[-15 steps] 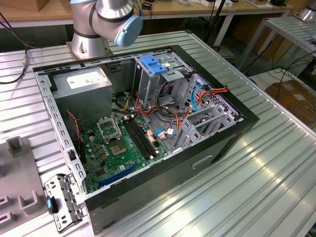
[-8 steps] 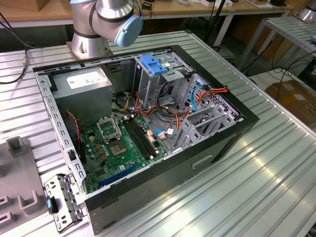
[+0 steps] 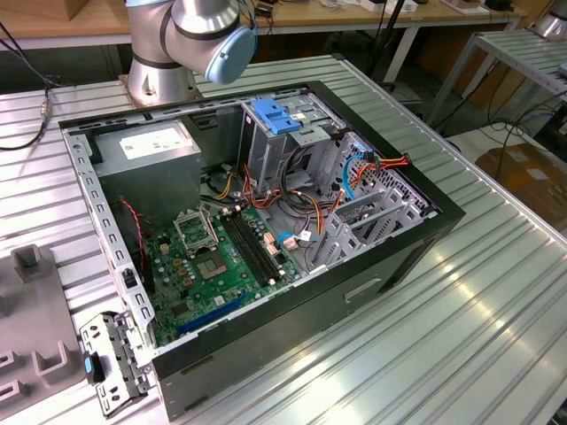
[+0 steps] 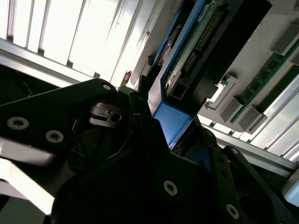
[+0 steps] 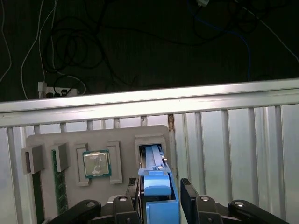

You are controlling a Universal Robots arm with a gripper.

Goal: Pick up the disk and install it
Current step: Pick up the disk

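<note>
The disk [image 5: 156,168] stands on edge in a slot of a grey parts tray [image 5: 70,140]; its blue plastic carrier shows in both wrist views. My gripper [image 5: 160,185] straddles it, with one black finger [image 5: 133,196] close against one side and the other finger [image 5: 188,193] a little off the opposite side, not yet shut on the carrier. In the second wrist view the blue carrier edge [image 4: 170,123] runs between the dark gripper parts, with the drive's circuit board beside it. In the exterior view the open computer case [image 3: 310,292] lies on the table with its grey drive cage [image 3: 292,146] at the back.
The tray also holds a processor chip [image 5: 96,164] and a memory stick [image 5: 58,182]. The table's edge rail [image 5: 149,100] and floor cables lie beyond it. In the exterior view the arm's base [image 3: 159,75] stands behind the case, and a metal bracket [image 3: 111,359] lies at the exterior view's lower left.
</note>
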